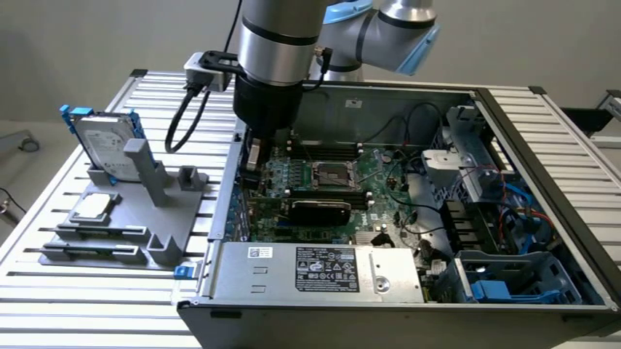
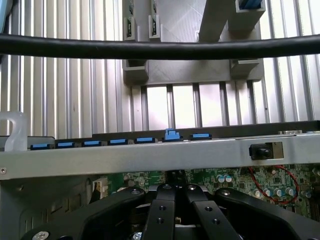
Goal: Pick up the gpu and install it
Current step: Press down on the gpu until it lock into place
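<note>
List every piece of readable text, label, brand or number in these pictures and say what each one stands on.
No text can be read for certain.
Black label on the silver power supply: rows of white print and marks, too small to read.
Small white sticker on the same unit: too small to read.
Hard drive label in the grey holder: blurred.
Motherboard markings: too small to read.
</note>
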You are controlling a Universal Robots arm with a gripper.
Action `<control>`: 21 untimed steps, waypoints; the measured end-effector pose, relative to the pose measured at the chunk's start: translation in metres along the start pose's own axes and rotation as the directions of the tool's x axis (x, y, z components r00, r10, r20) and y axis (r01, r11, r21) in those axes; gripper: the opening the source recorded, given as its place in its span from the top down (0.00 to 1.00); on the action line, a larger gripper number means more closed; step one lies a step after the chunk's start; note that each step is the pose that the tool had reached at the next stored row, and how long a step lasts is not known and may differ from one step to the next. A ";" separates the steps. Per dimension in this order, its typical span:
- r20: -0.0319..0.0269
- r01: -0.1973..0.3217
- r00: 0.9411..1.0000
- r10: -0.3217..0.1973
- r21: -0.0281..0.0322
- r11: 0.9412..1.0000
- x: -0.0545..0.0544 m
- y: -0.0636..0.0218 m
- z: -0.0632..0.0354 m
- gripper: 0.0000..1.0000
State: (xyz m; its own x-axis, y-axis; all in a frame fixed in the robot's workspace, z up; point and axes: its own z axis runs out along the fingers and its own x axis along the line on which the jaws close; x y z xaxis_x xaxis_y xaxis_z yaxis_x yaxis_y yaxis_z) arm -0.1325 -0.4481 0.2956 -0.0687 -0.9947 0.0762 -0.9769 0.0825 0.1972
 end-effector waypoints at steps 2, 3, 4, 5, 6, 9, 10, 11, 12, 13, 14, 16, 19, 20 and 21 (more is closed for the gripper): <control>0.001 -0.001 1.000 0.001 0.000 1.000 0.000 0.0000 0.0000 0.89; 0.001 -0.001 1.000 0.001 0.000 1.000 0.000 0.0002 -0.0005 0.89; 0.002 -0.001 1.000 0.001 0.000 1.000 0.000 0.0004 -0.0015 0.89; 0.001 -0.001 1.000 0.001 0.000 1.000 0.000 0.0009 -0.0036 0.89; 0.001 -0.001 1.000 0.001 0.000 1.000 0.000 0.0012 -0.0057 0.89; 0.001 -0.001 1.000 0.001 0.000 1.000 0.001 0.0006 -0.0092 0.89; 0.001 -0.001 1.000 0.001 0.001 1.000 0.001 0.0001 -0.0095 0.89; 0.001 -0.001 1.000 0.001 0.002 1.000 0.001 -0.0006 -0.0097 0.89; 0.001 -0.001 1.000 0.001 0.005 1.000 0.000 -0.0013 -0.0099 0.89; 0.001 -0.002 1.000 0.002 0.010 1.000 0.000 -0.0020 -0.0100 0.89; 0.002 -0.002 1.000 0.002 0.016 1.000 0.000 -0.0028 -0.0102 0.89; 0.004 -0.002 1.000 0.002 0.036 0.999 0.000 -0.0044 -0.0106 0.89; 0.008 -0.003 1.000 0.002 0.073 0.997 0.000 -0.0066 -0.0110 0.89; 0.009 -0.003 1.000 0.003 0.086 0.996 0.000 -0.0073 -0.0111 0.89; 0.010 -0.004 1.000 0.003 0.099 0.995 0.000 -0.0080 -0.0113 0.89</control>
State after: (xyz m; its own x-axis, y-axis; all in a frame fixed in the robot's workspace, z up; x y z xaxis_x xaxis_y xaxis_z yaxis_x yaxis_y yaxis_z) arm -0.1224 -0.4481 0.3051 -0.0733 -0.9951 0.0665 -0.9918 0.0797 0.0994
